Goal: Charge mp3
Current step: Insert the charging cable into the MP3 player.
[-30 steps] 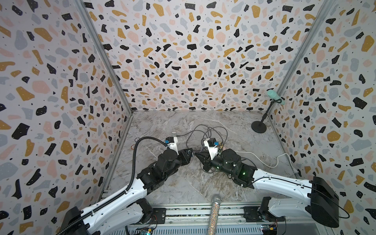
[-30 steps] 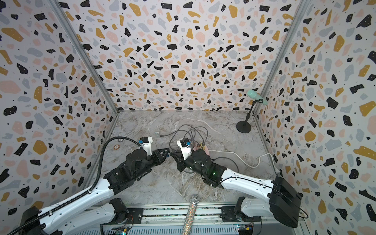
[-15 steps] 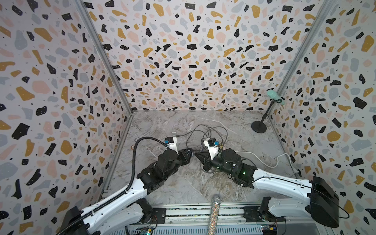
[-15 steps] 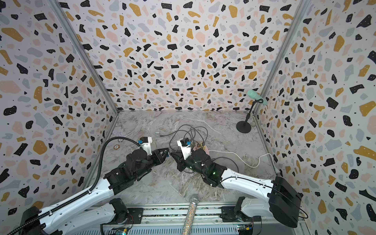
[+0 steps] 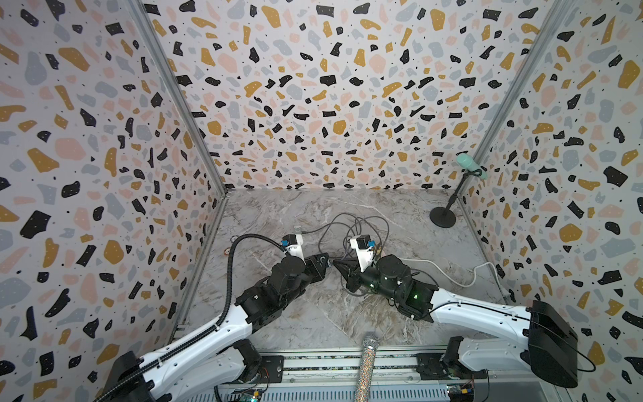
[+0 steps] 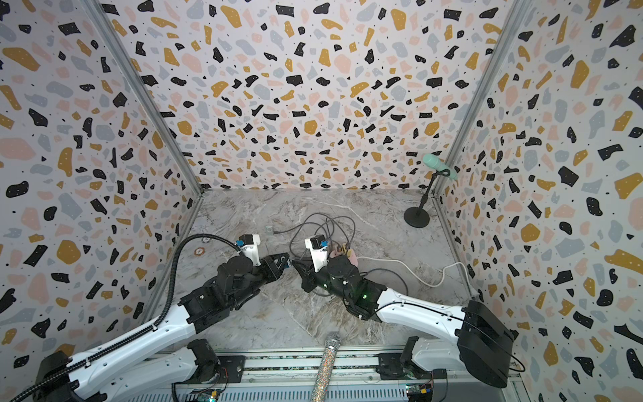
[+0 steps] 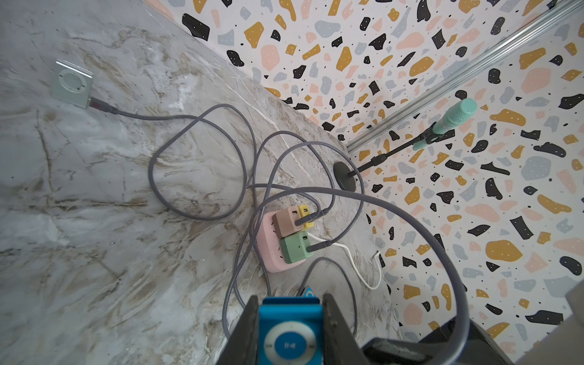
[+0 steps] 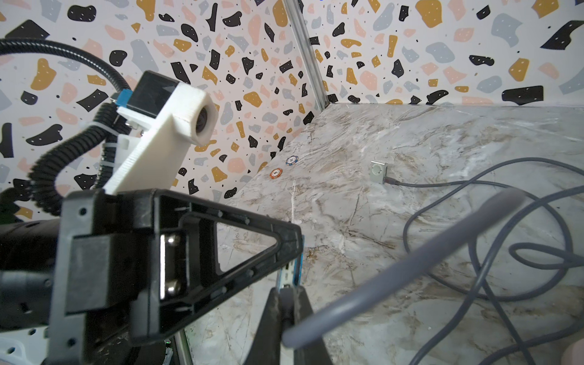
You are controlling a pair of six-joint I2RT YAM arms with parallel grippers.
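The mp3 (image 7: 290,335) is clamped by left gripper (image 7: 290,305), the cable (image 8: 410,262) by right gripper (image 8: 286,303). They are best squared tip-to-tip before insertion

Play/pause sign, white on blue, at the centre of the blue mp3 (image 7: 289,345), a small numeral, apparently 5, on the orange chip (image 8: 276,173) at the left

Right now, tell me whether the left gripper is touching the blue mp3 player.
Touching. In the left wrist view the left gripper clamps both sides of the blue mp3 player.
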